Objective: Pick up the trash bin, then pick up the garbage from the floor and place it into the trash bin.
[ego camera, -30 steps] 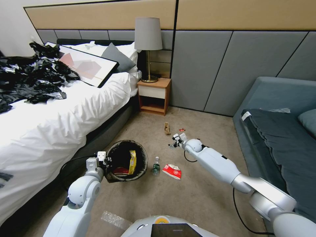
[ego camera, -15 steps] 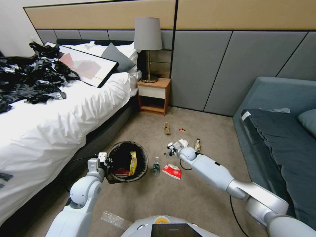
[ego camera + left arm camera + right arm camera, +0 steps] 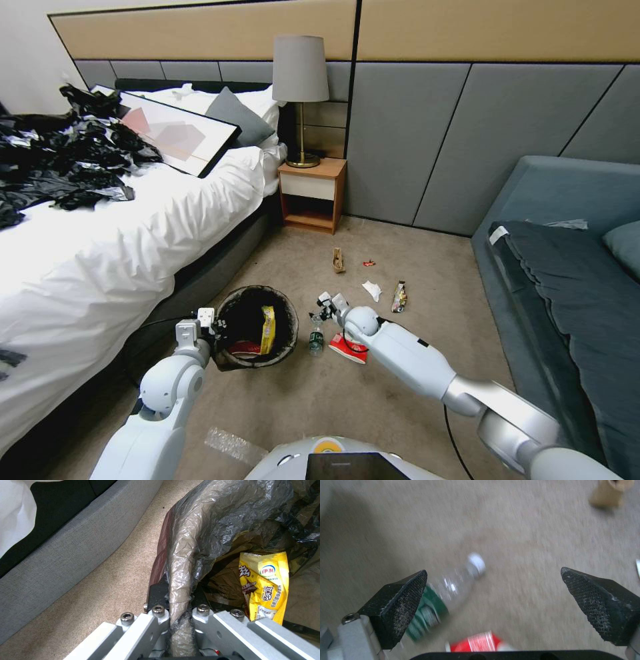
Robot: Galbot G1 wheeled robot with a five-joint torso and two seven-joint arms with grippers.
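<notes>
Since a second ago the right claw [image 3: 325, 303] has swung left from the far litter – spread wide, holding nothing – and now hangs over the bottle [image 3: 316, 337], which I take as the next pick. Its wrist view shows that gap; the head view shows the tissue [image 3: 371, 289] and wrapper [image 3: 399, 297] uncovered. Left claw [image 3: 180, 620] pinches the bin [image 3: 255, 327] rim, bin beside the bed [image 3: 133, 220], yellow wrapper inside.

The right claw [image 3: 325, 303] has swung leftward, now above the bottle [image 3: 316, 337].
</notes>
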